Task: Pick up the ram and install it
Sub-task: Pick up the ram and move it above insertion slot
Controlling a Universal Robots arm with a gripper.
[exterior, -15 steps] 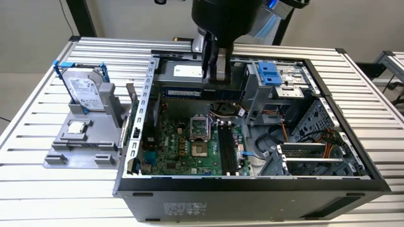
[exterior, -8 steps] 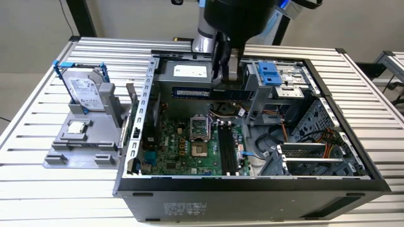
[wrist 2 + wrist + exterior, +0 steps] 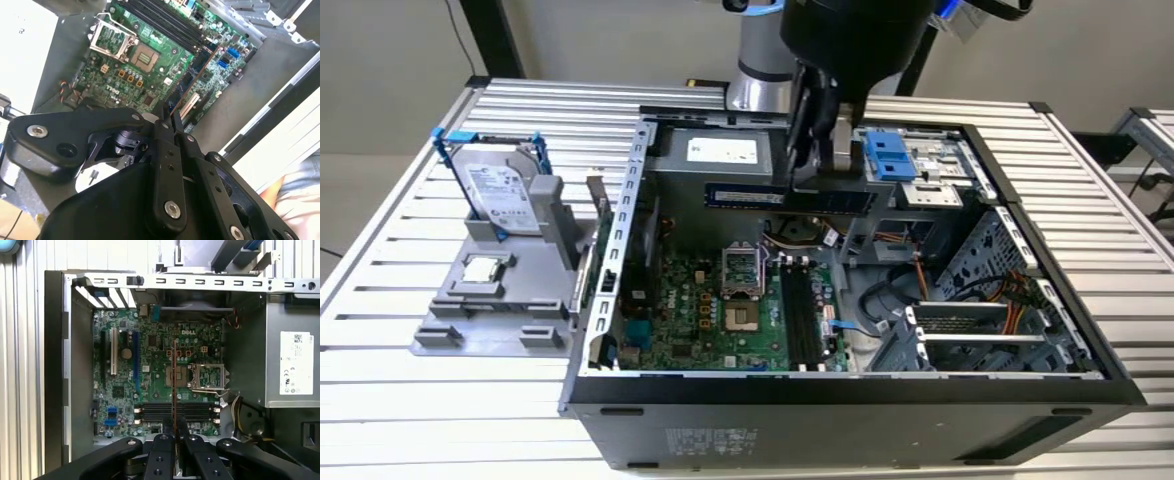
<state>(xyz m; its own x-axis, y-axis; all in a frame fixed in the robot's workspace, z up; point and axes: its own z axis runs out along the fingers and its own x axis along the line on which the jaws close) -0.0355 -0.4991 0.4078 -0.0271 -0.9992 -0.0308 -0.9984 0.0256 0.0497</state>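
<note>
One thing sits in my claw (image 3: 825, 182): the ram (image 3: 787, 197), pinched by its upper edge between closed fingers and hanging level in the air over the open computer case (image 3: 854, 410). Nothing touches the stick except the fingers. In the exterior view its long axis runs from that view's left to its right. The black memory slots (image 3: 803, 318) on the motherboard (image 3: 700, 300) lie lower down inside the case and run the other way, towards the front wall. The first wrist view agrees: I see the ram (image 3: 175, 380) edge-on as a thin line crossing the slots (image 3: 200, 411) roughly at a right angle. So I judge the stick to be above the board but set crosswise to its seat. Well apart, on the counter (image 3: 400, 400) towards the exterior view's left, the hard drive (image 3: 500, 188) stands in its grey holder.
</note>
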